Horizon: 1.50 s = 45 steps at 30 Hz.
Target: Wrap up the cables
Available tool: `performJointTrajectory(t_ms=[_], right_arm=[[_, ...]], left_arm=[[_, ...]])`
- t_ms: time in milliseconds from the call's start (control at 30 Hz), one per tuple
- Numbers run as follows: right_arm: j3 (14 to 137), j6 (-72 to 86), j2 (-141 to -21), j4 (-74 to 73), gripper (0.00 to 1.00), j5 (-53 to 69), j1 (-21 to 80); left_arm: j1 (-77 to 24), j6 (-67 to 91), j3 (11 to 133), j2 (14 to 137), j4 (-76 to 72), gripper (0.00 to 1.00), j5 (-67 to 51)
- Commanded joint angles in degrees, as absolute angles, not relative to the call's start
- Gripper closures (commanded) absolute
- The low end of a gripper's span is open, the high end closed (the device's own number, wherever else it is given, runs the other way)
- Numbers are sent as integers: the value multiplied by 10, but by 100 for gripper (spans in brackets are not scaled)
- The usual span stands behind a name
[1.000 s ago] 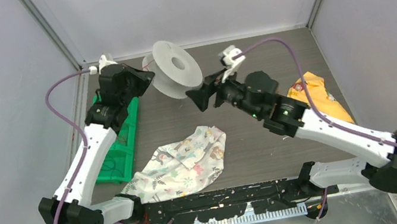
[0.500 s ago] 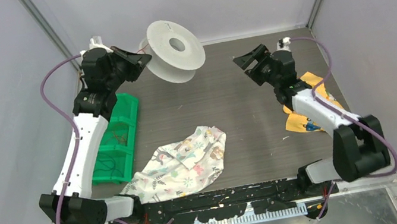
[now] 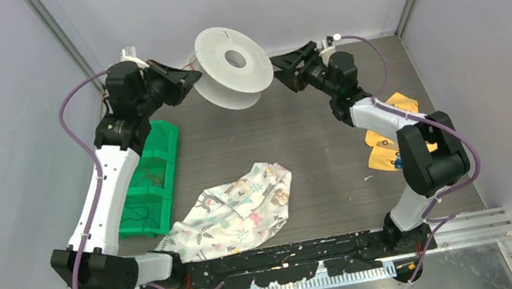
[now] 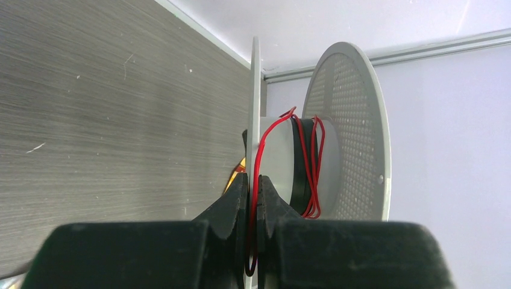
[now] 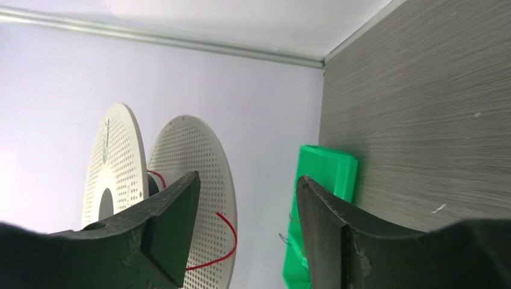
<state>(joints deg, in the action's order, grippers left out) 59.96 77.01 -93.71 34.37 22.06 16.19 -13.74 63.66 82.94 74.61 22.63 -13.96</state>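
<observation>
Red wire [image 4: 258, 158], thin as thread, sits in a few loose turns on the hub of the white spool [image 3: 212, 58], up at the far side of the bench [image 3: 316, 150]. One strand drops from the hub straight down between the fingers of the left end effector [image 4: 253, 183]. Those fingers are pressed together on the edge of the spool's near flange, with the strand caught alongside it, and they hold the spool tilted off the bench.

The right end effector [image 5: 247, 180] has its fingers spread wide apart with nothing in them. Half a second ago it was well off to the right of the spool; now it has swung left and far, and it sits just beside the spool's right flange, not touching that I can see. The spool has edged slightly right in that time. The left arm has hardly shifted.

A green bin [image 3: 161, 155] lies under the left arm.
</observation>
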Motion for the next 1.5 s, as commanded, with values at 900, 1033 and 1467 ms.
performJointTrajectory(t_ms=[900, 1033, 1467], right_arm=[[570, 733, -915, 350, 100, 244, 226], [572, 670, -864, 265, 100, 207, 264], [663, 542, -832, 125, 99, 116, 351]], left_arm=[[-120, 635, 847, 730, 191, 99, -118], [-120, 628, 850, 733, 213, 99, -85], [-136, 609, 897, 760, 370, 99, -4]])
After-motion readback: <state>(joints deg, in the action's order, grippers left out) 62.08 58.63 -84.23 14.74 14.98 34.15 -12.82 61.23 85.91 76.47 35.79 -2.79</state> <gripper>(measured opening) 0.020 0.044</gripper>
